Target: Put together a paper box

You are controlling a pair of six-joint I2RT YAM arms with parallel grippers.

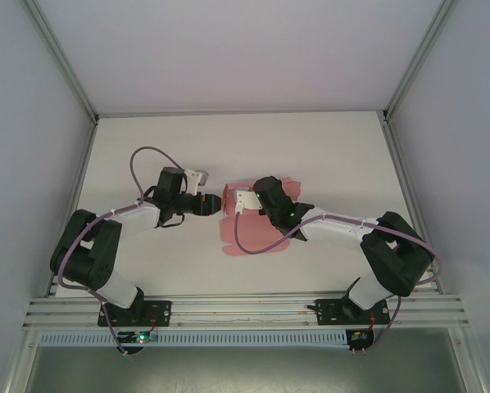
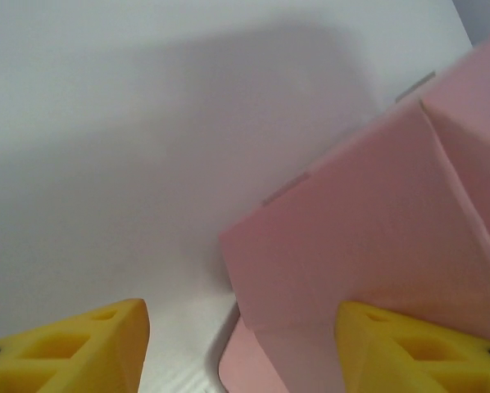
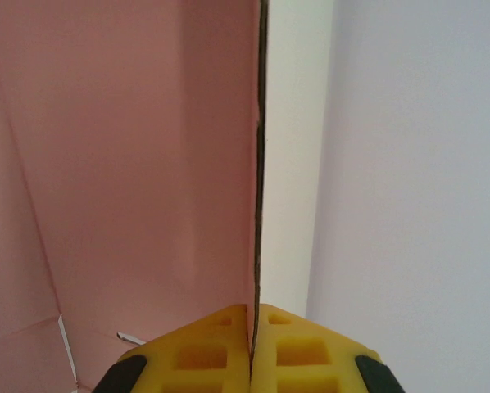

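Pink card forms the paper box (image 1: 231, 239), which is seen near the middle of the white tabletop (image 1: 147, 139), between the two arms. It is only partly made up. In the overhead view part of the sheet is shown lying flat. In the left wrist view a wall panel (image 2: 360, 246) is shown raised, meeting a second panel at a folded corner.

An upright panel (image 3: 147, 164) is pinched along its thin edge by the right fingers (image 3: 204, 356), which are pressed together on the card with no gap visible. The left fingers (image 2: 81, 348) are held apart just beside a corner of the box, with bare tabletop seen between them. Nothing is gripped by them, and whether the card is touched by the finger on the panel's side cannot be told.

The task is judged to be about midway. Some walls are stood up, but a closed, self-supporting box is not yet formed, and flaps are left to be folded and tucked.
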